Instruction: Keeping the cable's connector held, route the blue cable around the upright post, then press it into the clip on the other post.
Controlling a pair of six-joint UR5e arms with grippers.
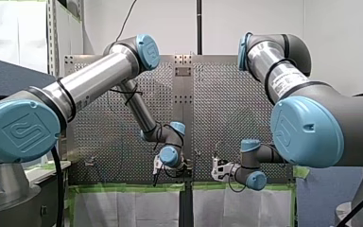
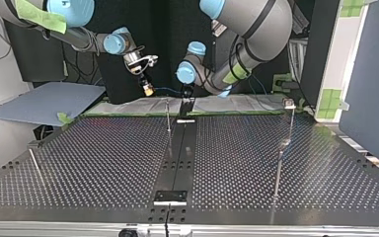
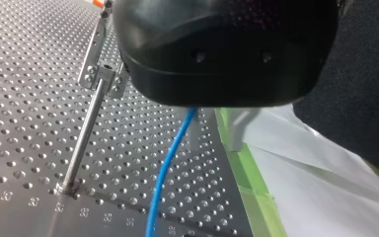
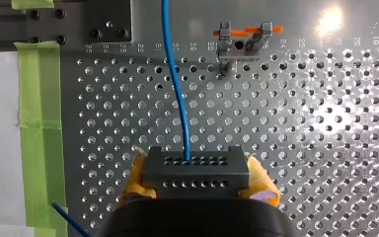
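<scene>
As my right gripper (image 4: 197,183) clamps the connector (image 4: 196,165) between yellow pads (image 4: 137,174), the cable (image 4: 176,89) leaves the connector's face toward 12 o'clock in the right wrist view. Its long axis runs side to side, above the table (image 4: 325,148). The clip post (image 4: 232,52), with its orange clip (image 4: 237,33), stands at 1 o'clock from the connector and on the cable's 3 o'clock side. It is near the cable but apart from it, so the cable is not in the clip and not round any post yet.

In the top view my left gripper (image 2: 185,92) sits at 3 o'clock of the right one, with the cable spanning the gap in the air. Whether the left gripper is gripping cannot be told, because its black body blocks the left wrist view. There the cable comes out from under it toward 6 o'clock, with the clip post at its 9 o'clock.

A far post (image 2: 282,148) stands at 4 o'clock of the left gripper in the top view, well apart. I judge the coming move turns on which side of a post the cable passes. My left arm looks nearer the far post, and both grippers are near the clip post.
</scene>
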